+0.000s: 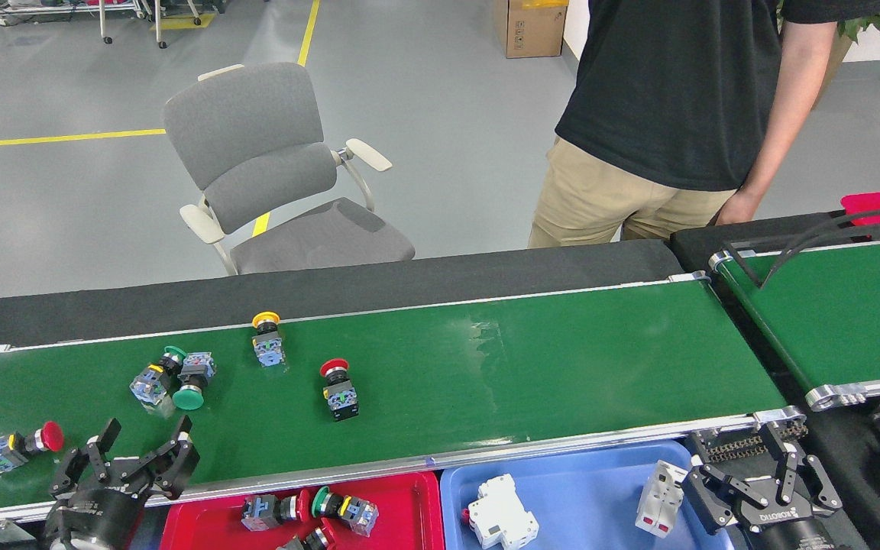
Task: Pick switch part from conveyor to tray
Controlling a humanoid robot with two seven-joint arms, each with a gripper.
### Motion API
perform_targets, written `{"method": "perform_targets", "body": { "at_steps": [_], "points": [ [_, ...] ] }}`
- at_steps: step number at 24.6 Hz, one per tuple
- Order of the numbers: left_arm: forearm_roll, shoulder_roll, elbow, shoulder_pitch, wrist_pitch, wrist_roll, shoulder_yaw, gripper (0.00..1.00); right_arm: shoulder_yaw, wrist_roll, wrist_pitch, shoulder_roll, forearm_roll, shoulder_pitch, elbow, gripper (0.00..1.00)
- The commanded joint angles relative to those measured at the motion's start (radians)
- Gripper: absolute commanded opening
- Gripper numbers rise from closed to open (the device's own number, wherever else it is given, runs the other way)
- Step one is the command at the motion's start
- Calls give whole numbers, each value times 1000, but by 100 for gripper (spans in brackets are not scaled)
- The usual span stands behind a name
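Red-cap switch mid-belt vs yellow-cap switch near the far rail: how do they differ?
Cap colour: the red-cap switch has a red mushroom head, the yellow-cap switch a yellow one. Position: the red-cap switch sits mid-width on the conveyor; the yellow-cap switch lies close to the far rail, further left. Body: the red-cap switch's looks darker, the yellow-cap switch's greyer with blue. Shared: both lie loose on the belt, caps towards the far rail, clear of both grippers.
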Motion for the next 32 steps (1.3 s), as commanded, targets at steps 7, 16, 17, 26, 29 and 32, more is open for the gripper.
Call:
{"method": "perform_targets", "body": {
  "at_steps": [7, 16, 17, 26, 29, 32],
  "points": [
    [-15, 13, 131, -120, 9, 3, 2, 99, 1, -6, -5, -21, -3, -11, -13, 99],
    [-4, 44, 267, -212, 100, 39, 7, 35, 29, -6, -5, -31, -2, -7, -10, 99],
    [-3, 41, 269, -209, 95, 66, 6, 28, 29, -6, -5, -31, -3, -7, -10, 99],
    [3, 4, -184, 148, -196, 132, 1, 11, 29, -6, -4, -34, -2, 2, -8, 99],
    [4, -68, -379, 329, -318, 128, -5, 13, 29, -6, -4, -34, -3, 1, -8, 99],
    [3, -125, -457, 469, -460, 122, -73, 50, 29, -6, -2, -33, -3, 2, -8, 99]
  ]
}}
